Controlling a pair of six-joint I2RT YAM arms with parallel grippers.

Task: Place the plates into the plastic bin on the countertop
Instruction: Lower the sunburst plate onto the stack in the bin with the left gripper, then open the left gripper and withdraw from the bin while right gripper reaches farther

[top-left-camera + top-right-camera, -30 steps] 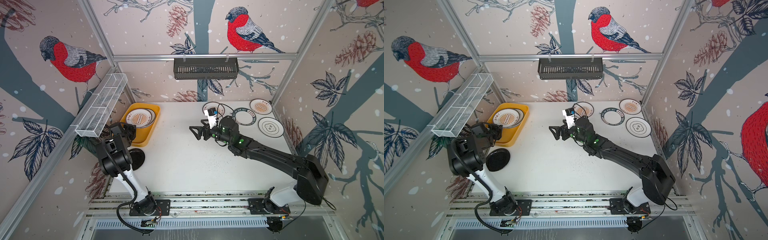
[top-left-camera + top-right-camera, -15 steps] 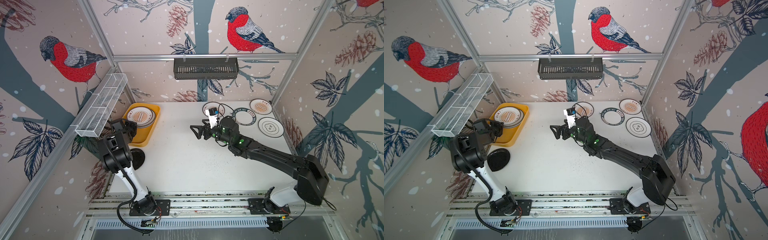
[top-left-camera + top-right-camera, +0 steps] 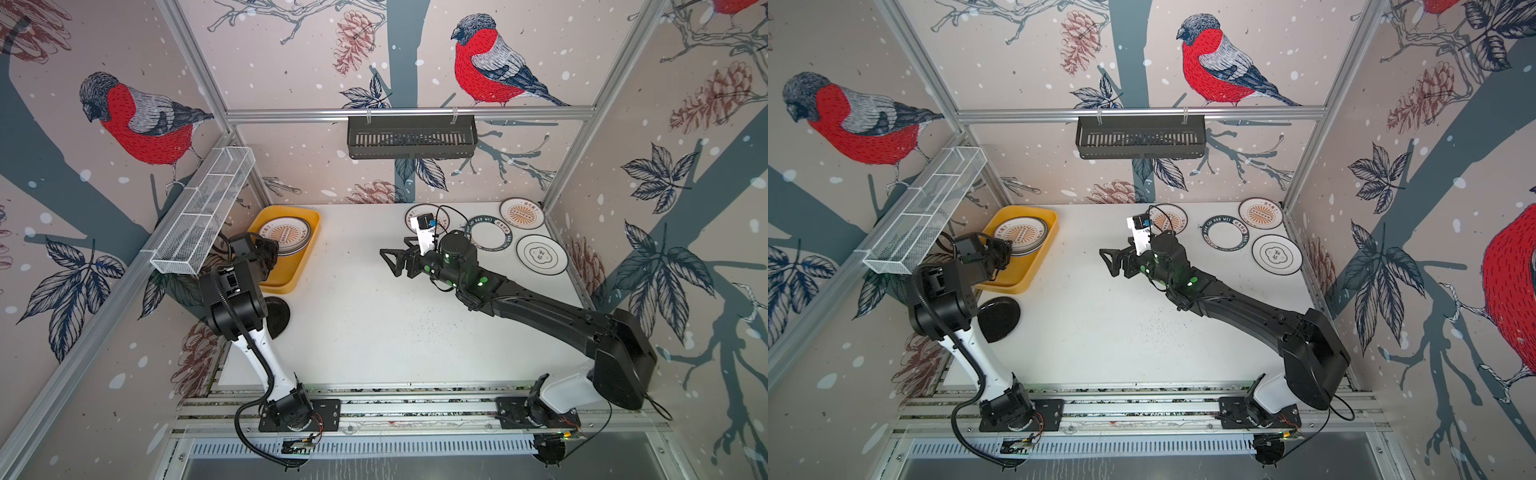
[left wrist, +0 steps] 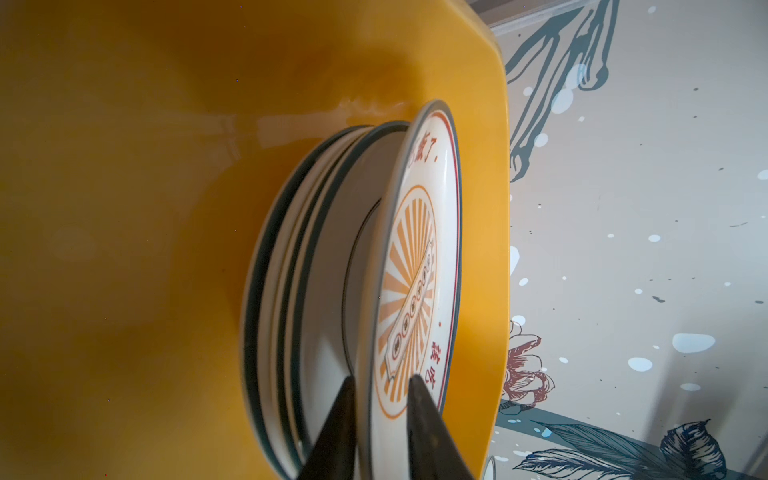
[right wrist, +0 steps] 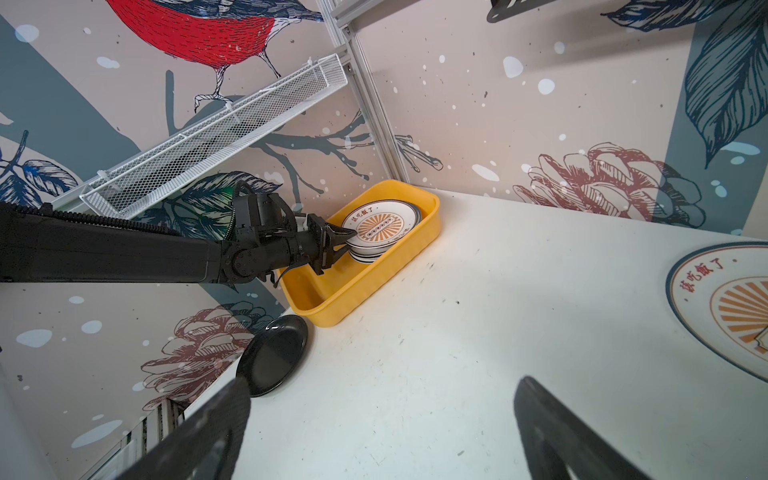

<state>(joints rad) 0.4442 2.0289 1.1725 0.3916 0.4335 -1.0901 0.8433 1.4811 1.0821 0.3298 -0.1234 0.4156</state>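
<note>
The yellow-orange plastic bin (image 3: 309, 245) (image 3: 1034, 266) (image 5: 374, 286) stands at the countertop's (image 3: 374, 324) back left with a stack of plates (image 3: 286, 235) (image 3: 1021, 235) (image 5: 380, 226) in it. My left gripper (image 3: 274, 252) (image 4: 380, 382) (image 5: 347, 241) straddles the rim of the top sunburst plate (image 4: 415, 266), jaws slightly parted and open. My right gripper (image 3: 388, 262) (image 3: 1107, 262) (image 5: 380, 382) hovers wide open and empty over the countertop's middle. A black plate (image 3: 277, 316) (image 5: 274, 355) lies just in front of the bin. Several more plates (image 3: 541, 254) (image 3: 1227, 235) lie at the back right.
A white wire-mesh basket (image 3: 203, 216) hangs on the left wall above my left arm. A black slotted rack (image 3: 411, 137) hangs on the back rail. Aluminium rails (image 3: 415, 403) run along the front edge, and walls close in three sides.
My left gripper has moved a little further over the bin and its jaws have parted from the top plate's rim. The right arm has not moved.
</note>
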